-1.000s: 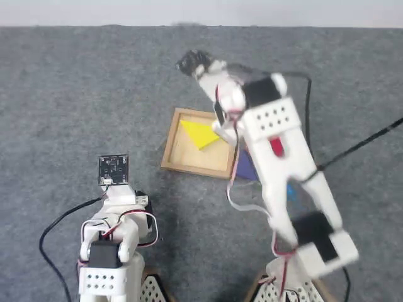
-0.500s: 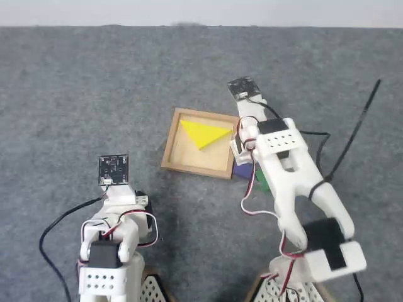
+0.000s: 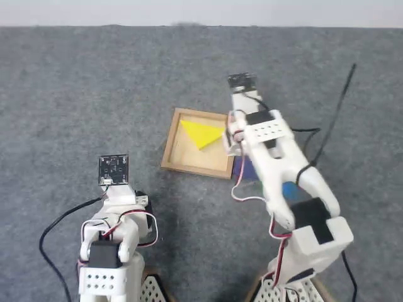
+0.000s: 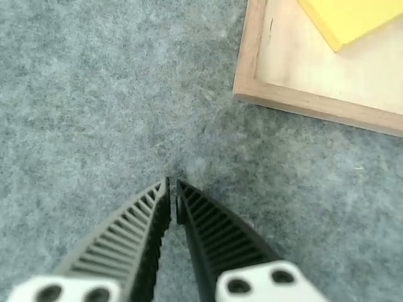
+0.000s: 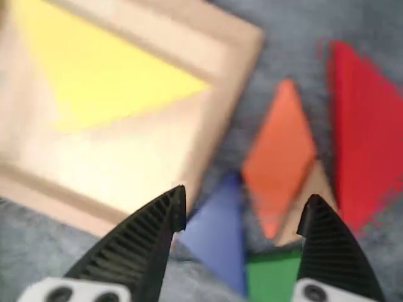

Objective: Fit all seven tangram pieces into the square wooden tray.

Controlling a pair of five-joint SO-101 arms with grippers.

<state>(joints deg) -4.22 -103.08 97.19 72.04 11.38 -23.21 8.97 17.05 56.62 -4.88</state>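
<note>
Tray [image 3: 169,143]: mid-counter, yellow triangle [image 3: 200,133] seated at its far side. Blue piece [image 5: 220,233], orange piece [image 5: 280,157]: loose, just right of tray. Right end effector [image 5: 245,198]: parted, above them. Left end effector [image 4: 173,185]: together, near-left. Step, judged: second pickup. Next: lower, clamp one.

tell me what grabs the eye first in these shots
The bright yellow triangle lying in the wooden tray, mid-table. Next, the right gripper, open above loose orange, blue, red and green pieces just outside the tray's edge. The left gripper is shut over grey mat nearby.
</note>
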